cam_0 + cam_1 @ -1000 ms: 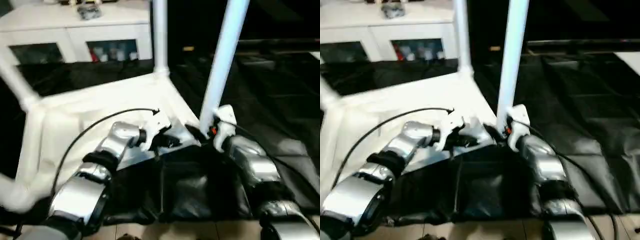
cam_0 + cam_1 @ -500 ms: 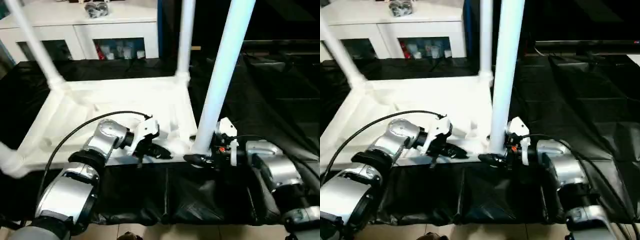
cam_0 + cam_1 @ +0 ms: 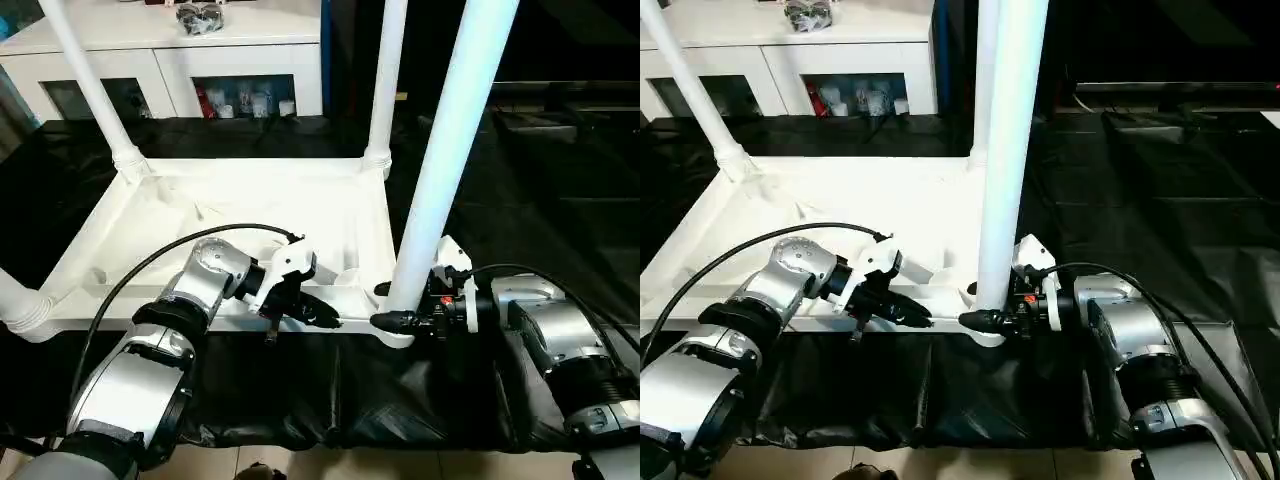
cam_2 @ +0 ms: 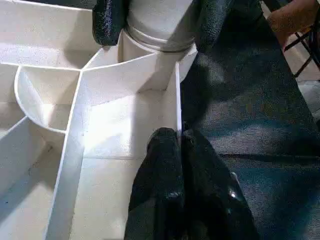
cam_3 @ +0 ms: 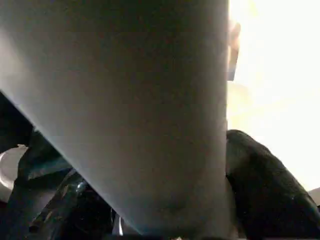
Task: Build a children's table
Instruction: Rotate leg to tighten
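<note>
The white tabletop (image 3: pixel 230 210) lies underside up on black cloth. Legs stand in its corner sockets: the near right leg (image 3: pixel 450 150), the far right leg (image 3: pixel 385 90) and the far left leg (image 3: pixel 90 90). A socket with a leg stub shows at the near left corner (image 3: pixel 20 305). My left gripper (image 3: pixel 325 315) is shut on the tabletop's thin near rim (image 4: pixel 178 100), close to the near right corner. My right gripper (image 3: pixel 390 305) holds the near right leg at its base, one black finger (image 4: pixel 107 22) on each side, just above the socket.
A white cabinet with glass doors (image 3: pixel 170 60) stands behind the tabletop. Black cloth (image 3: pixel 540 180) covers the floor to the right and in front. A person's hand (image 4: pixel 295 17) shows at the edge of the left wrist view.
The head camera has swung, so the whole picture has shifted. My right gripper's fingers have narrowed around the near right leg's base. My left gripper stays shut on the rim.
</note>
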Controlling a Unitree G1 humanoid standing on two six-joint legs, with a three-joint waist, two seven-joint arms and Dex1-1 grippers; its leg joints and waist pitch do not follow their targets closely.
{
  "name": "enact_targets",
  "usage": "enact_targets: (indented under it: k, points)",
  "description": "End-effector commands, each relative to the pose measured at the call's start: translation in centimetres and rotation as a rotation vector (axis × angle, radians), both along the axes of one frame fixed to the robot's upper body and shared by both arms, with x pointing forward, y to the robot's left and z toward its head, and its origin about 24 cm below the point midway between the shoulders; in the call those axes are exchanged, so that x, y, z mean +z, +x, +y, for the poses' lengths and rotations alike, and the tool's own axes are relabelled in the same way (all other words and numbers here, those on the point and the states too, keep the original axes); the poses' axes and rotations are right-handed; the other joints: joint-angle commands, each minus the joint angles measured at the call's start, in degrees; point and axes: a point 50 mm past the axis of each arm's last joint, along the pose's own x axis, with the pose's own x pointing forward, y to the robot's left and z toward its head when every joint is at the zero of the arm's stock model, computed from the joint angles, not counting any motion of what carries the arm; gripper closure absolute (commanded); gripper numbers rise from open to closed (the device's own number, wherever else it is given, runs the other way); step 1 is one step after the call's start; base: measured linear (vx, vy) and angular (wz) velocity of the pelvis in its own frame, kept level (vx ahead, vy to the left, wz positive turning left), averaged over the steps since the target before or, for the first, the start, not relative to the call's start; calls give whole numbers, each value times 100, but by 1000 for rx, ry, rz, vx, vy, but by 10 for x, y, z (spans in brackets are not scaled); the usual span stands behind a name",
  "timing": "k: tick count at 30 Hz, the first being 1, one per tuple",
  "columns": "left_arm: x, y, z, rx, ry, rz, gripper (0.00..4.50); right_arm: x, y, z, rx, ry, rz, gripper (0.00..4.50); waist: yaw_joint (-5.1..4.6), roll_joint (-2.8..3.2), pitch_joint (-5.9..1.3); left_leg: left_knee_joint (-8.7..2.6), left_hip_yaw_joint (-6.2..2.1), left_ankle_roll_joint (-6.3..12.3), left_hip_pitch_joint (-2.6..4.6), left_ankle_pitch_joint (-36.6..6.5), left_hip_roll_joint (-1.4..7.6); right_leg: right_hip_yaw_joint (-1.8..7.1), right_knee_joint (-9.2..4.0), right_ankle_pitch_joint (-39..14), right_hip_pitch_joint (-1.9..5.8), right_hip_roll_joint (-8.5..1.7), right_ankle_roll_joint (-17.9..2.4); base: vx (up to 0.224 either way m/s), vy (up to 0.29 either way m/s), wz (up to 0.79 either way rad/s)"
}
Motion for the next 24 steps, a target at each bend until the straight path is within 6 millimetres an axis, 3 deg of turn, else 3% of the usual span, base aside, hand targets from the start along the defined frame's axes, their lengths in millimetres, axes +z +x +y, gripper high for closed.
enact_targets:
  k: [1, 2, 5, 7, 8, 9, 10, 12, 13, 14, 16, 17, 19, 20, 24]
  points:
    - [14, 3, -21, -70, -45, -42, 450, -14, -8, 20, 63, 2, 72, 180, -3, -99, -394, -365, -78, 467, 120, -1432, 171, 215, -362, -1455, 283, -265, -1422, 0, 0, 0]
    - [14, 4, -22, -44, -58, -37, 450, -16, -8, 21, 21, 10, 61, 182, -8, -72, -396, -364, -74, 449, 120, -1426, 170, 220, -366, -1407, 279, -261, -1421, 0, 0, 0]
    - [14, 8, -27, 34, -76, -44, 450, -21, -1, 24, -123, -7, 21, 185, -26, -87, -387, -376, -76, 365, 120, -1511, 170, 216, -360, -1502, 268, -261, -1401, 0, 0, 0]
    - [13, 12, -35, 121, -94, -56, 450, -26, 9, 26, -304, -35, -18, 188, -65, -63, -360, -391, -81, 259, 137, -1663, 157, 212, -408, -1935, 245, -269, -1296, 0, 0, 0]
    - [10, 13, -47, 184, -110, -67, 450, -27, 18, 32, -467, -7, -11, 189, -111, -59, -344, -407, -100, 142, 152, -1811, 148, 205, -435, -2211, 229, -267, -1217, 0, 0, 0]
    - [10, 13, -49, 195, -111, -69, 450, -28, 19, 34, -493, -1, -9, 189, -155, -69, -335, -423, -125, 66, 148, -1936, 125, 177, -460, -2489, 247, -270, -1115, 0, 0, 0]
    - [8, 13, -60, 231, -116, -79, 450, -28, 24, 42, -583, 16, 5, 193, -198, -42, -327, -426, -124, 42, 166, -2061, 121, 175, -496, -2652, 225, -260, -1028, 0, 0, 0]
    - [7, 13, -73, 274, -126, -92, 450, -30, 29, 55, -663, 12, 1, 194, -255, -52, -322, -423, -129, 18, 181, -2161, 113, 173, -525, -2702, 200, -254, -1003, 0, 0, 0]
    - [7, 13, -75, 280, -127, -96, 450, -30, 30, 56, -683, 7, -2, 194, -308, -68, -328, -420, -138, 50, 163, -2211, 87, 156, -545, -2765, 223, -250, -941, 0, 0, 0]
    - [8, 13, -81, 293, -128, -109, 450, -31, 33, 62, -735, -14, -24, 194, -321, -36, -324, -420, -139, 64, 157, -2218, 87, 162, -548, -2766, 215, -251, -927, 0, 0, 0]
    - [8, 13, -85, 298, -125, -123, 450, -30, 35, 66, -760, -22, -62, 194, -382, -52, -325, -418, -138, 87, 164, -2287, 74, 153, -578, -2832, 196, -245, -879, 0, 0, 0]
    - [8, 13, -85, 302, -125, -127, 450, -28, 35, 67, -760, -9, -70, 160, -391, -59, -329, -412, -132, 108, 167, -2289, 70, 153, -582, -2827, 190, -245, -874, 0, 0, 0]
    - [9, 14, -85, 296, -124, -149, 450, -22, 38, 66, -784, 39, -102, 160, -404, -38, -329, -410, -118, 216, 159, -2226, 64, 157, -595, -2786, 201, -234, -868, 0, 0, 0]
    - [9, 14, -84, 291, -124, -155, 450, -20, 39, 64, -799, 57, -106, 124, -401, -43, -335, -410, -116, 235, 156, -2193, 65, 160, -592, -2730, 206, -232, -879, 0, 0, 0]
    - [10, 12, -77, 229, -136, -159, 450, -15, 38, 50, -750, 72, -131, 118, -342, -30, -368, -416, -105, 333, 127, -1940, 107, 180, -504, -2050, 248, -216, -1092, 0, 0, 0]
